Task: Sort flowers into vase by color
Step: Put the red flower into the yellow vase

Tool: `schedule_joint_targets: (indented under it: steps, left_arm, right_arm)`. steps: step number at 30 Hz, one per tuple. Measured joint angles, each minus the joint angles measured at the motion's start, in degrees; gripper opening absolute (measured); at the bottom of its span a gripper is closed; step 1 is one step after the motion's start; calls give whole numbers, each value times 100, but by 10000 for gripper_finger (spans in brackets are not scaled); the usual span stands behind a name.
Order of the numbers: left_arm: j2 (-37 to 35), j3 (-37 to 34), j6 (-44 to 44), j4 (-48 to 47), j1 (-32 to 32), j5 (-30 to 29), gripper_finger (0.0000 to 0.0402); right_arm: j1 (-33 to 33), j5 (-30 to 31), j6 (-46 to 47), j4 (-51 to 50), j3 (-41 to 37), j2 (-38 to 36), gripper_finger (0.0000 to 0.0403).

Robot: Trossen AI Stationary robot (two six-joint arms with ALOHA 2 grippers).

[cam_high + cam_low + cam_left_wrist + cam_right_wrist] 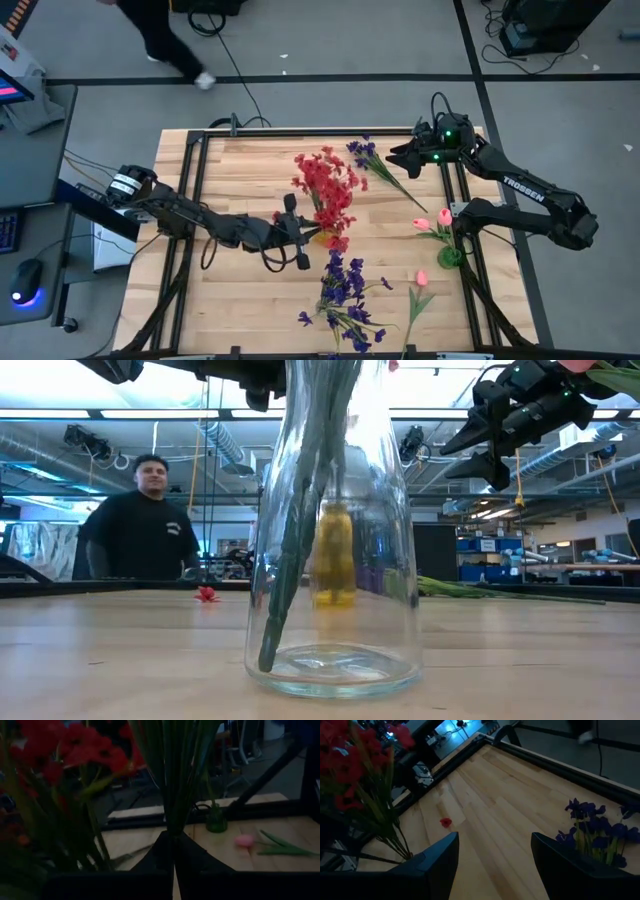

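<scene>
Left of centre in the high view: left gripper (300, 228) closed tight on the green stems of the clustered red blooms (327, 190), the bunch rising toward upper centre. Left wrist view: both dark fingers (160, 855) pressed together around the stems (172, 780); whether the stems stand in a vessel here cannot be told.

Centre, low view: clear glass bottle-shaped vase (333, 560) on the light wooden slat table (240, 180), green stems inside reaching its base; blooms above the frame. Yellow-tinted vessel seen through the glass behind it, details unclear. Small red petal (206, 594) lying alone on the boards at left of that frame. Person in a dark shirt (140, 525) beyond the far table edge.

Lower centre, high view: clustered dark purple blooms (345, 290) standing in the clear glass vase near the bottom edge. Second dark purple sprig (368, 155) at upper centre, close to the top rail.

Right: small green vase (450, 256) holding pink tulip-like buds (433, 222), just beside the black frame rail (462, 215). One loose pink bud (422, 279) flat on the boards, lower right.

Upper right: right gripper (402, 157) in the air, fingers part open, holding nothing. Bare boards across the table's left third and between the red bunch and the green vase.
</scene>
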Motion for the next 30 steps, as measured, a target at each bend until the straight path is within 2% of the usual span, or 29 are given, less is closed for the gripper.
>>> schedule_joint_targets:
  steps: [6, 18, 25, 30]
  left_arm:
    - [0, 0, -227, -344, -42, -2, 10]
    - [0, 0, -341, -427, -48, -22, 10]
    - [-1, 0, -794, -994, -50, -61, 10]
    - [-2, 0, -785, -923, -50, -63, 10]
  right_arm:
    - [-1, 11, 0, -2, 0, 0, 256]
    - [-1, 20, -41, 0, 0, 2, 256]
    - [-1, 150, -60, 0, 0, 2, 256]
    - [0, 149, -85, -1, 0, 2, 256]
